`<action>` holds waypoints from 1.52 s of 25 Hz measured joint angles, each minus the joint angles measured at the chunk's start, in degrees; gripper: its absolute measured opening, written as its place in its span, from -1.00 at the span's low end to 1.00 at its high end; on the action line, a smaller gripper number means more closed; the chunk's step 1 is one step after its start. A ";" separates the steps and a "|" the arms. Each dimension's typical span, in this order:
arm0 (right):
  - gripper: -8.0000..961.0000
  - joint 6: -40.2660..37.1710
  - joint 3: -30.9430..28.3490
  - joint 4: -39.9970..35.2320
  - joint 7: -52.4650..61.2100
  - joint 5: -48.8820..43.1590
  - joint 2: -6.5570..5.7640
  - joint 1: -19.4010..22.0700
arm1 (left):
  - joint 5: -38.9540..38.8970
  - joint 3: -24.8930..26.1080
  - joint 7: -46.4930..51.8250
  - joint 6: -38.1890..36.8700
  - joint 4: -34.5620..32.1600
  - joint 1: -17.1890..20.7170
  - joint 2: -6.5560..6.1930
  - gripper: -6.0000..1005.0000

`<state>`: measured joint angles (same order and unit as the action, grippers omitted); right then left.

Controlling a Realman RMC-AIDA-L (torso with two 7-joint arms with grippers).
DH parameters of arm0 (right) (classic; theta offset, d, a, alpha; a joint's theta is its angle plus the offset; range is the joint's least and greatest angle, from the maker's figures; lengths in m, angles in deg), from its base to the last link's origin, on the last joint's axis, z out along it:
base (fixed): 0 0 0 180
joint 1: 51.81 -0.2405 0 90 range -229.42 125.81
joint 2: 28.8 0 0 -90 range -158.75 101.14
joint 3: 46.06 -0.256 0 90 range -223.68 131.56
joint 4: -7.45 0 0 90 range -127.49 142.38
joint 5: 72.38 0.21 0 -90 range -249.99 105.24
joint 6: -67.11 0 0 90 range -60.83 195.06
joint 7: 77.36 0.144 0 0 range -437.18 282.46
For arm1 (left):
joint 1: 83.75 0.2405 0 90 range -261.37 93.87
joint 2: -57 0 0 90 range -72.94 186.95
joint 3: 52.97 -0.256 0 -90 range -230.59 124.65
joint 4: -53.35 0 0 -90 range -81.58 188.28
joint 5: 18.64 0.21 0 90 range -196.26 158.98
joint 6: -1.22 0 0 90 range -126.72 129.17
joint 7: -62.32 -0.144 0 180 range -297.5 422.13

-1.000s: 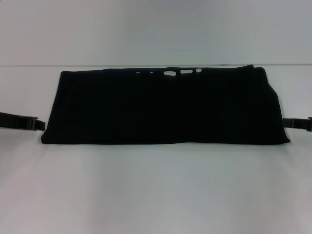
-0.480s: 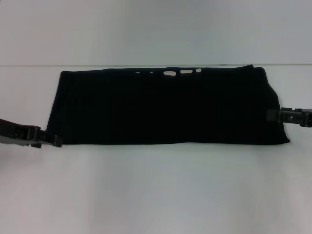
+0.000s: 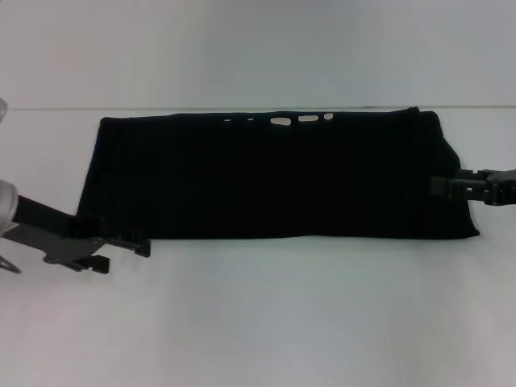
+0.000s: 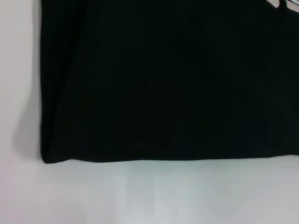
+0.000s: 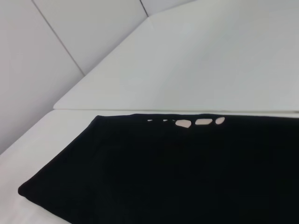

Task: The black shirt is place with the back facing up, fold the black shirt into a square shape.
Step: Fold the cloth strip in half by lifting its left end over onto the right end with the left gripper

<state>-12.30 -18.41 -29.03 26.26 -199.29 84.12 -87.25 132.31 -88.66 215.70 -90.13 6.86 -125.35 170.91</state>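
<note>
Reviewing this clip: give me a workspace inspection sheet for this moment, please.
Surface: white table, flat and bare around the cloth.
Job's things: black shirt lies flat as a wide folded band, not yet a square; small gaps show along its far edge.
Clutter: nothing seen.
Hands: left hand is at the shirt's near left corner; right hand is over the shirt's right end.
Cables: nothing seen.
Surroundings: plain white wall panels behind the table.
</note>
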 joint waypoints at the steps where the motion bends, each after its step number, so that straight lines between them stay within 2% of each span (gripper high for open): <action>1: 0.64 0.13 0.11 0.02 -0.56 -0.03 0.07 -0.18 | -0.03 0.43 0.62 0.77 0.99 -0.31 0.14 0.67; 2: 0.64 0.10 0.30 0.01 -1.17 -0.04 0.16 -0.40 | -0.20 1.14 1.32 1.67 2.12 -0.71 0.23 0.72; 10: 0.64 -0.50 4.08 -0.57 -3.71 0.06 0.14 -2.40 | -1.29 9.59 6.51 5.47 7.94 -1.38 0.03 0.72; 15: 0.65 -0.45 4.17 -0.65 -3.97 0.10 0.08 -3.85 | -1.64 17.47 8.50 6.34 9.30 -0.90 -0.31 0.71; 19: 0.65 0.08 4.16 -0.68 -4.23 0.13 0.04 -4.64 | -1.66 21.31 10.08 6.75 9.91 0.03 -0.45 0.71; 27: 0.65 0.95 3.78 -0.70 -4.33 0.19 0.41 -5.64 | -1.28 21.79 12.46 10.81 9.83 2.32 -0.44 0.70; 38: 0.65 2.61 3.44 -0.70 -3.98 1.35 0.49 -5.95 | -1.65 21.87 14.39 15.07 10.45 2.08 -0.06 0.70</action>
<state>-9.69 -14.98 -29.73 22.27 -197.94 84.61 -93.20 130.66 -66.79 230.09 -75.06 17.32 -123.28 170.85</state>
